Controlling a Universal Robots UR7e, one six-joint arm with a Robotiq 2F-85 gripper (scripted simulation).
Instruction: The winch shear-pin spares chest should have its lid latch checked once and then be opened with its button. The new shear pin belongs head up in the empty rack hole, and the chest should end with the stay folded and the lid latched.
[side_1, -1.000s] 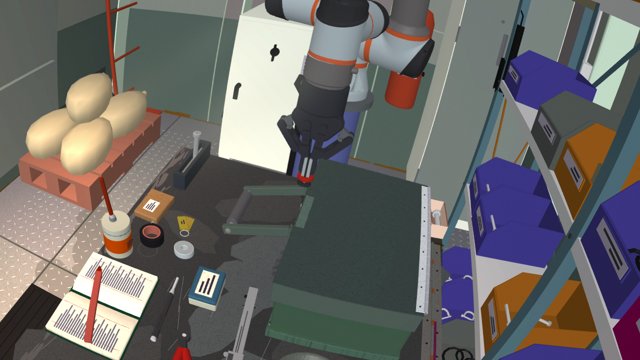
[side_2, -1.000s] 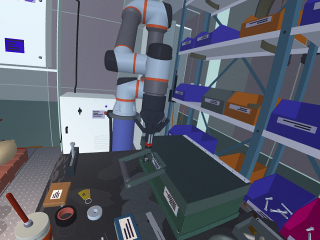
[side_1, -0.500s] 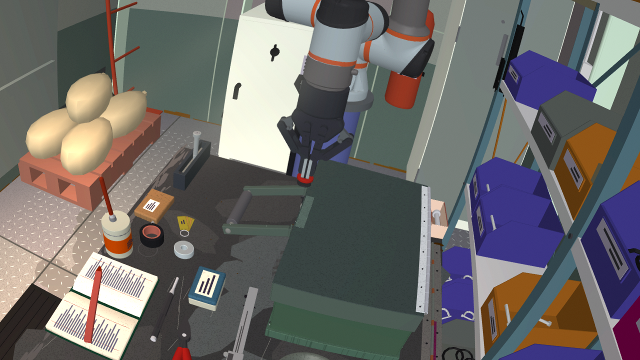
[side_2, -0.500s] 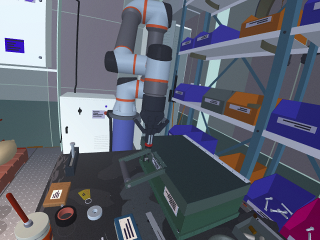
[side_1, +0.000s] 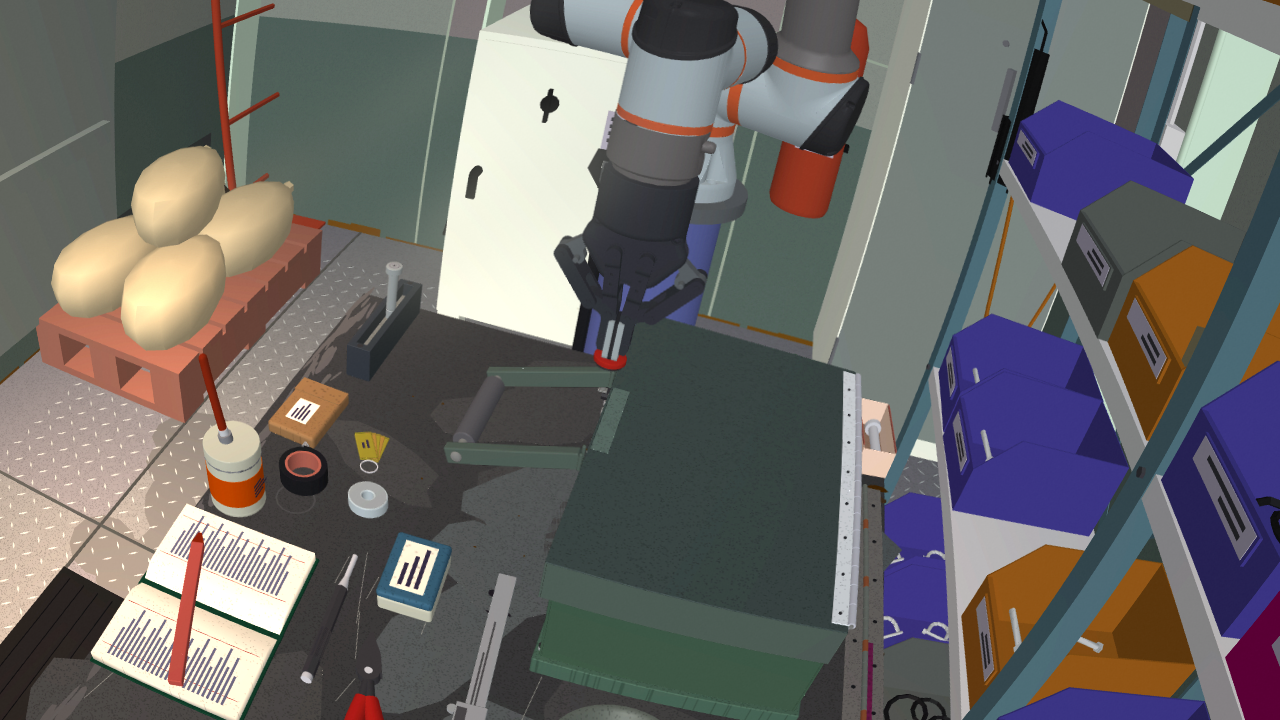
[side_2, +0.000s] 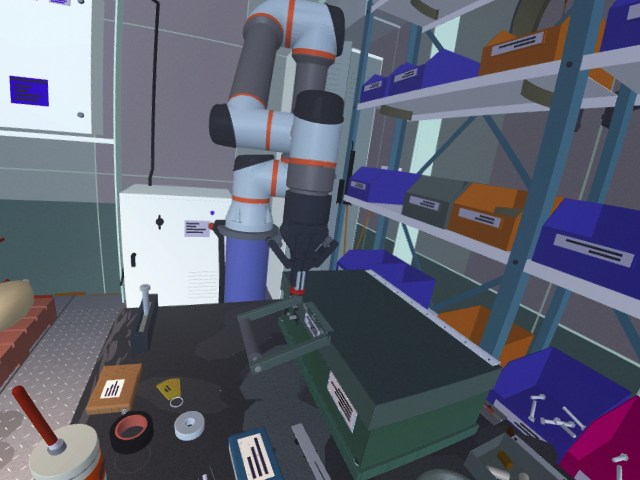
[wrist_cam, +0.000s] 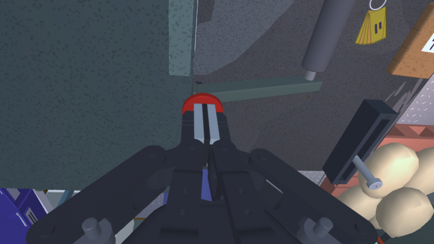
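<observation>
My gripper (side_1: 611, 351) (side_2: 297, 287) (wrist_cam: 206, 106) is closed and holds nothing. Its fingertips point down onto a red button (side_1: 610, 362) (wrist_cam: 202, 100) at the far front corner of the green chest (side_1: 707, 484) (side_2: 393, 356). The chest's dark lid (wrist_cam: 88, 91) is down. A green latch handle with a grey roller (side_1: 477, 415) (side_2: 249, 341) (wrist_cam: 326, 33) sticks out from the chest's front, swung outward over the bench. The new shear pin (side_1: 393, 285) (side_2: 145, 299) (wrist_cam: 365, 174) stands head up in a dark holder (side_1: 385, 330) at the bench's far left. The rack inside the chest is hidden.
Blue and orange bins (side_1: 1029, 421) fill the shelving right of the chest. On the bench left of the chest lie a wooden block (side_1: 308, 411), a tape roll (side_1: 302, 469), a washer (side_1: 368, 499), a yellow tag (side_1: 370, 445), a can (side_1: 234, 467) and an open notebook (side_1: 206, 609). Sacks (side_1: 170, 242) rest on a pallet.
</observation>
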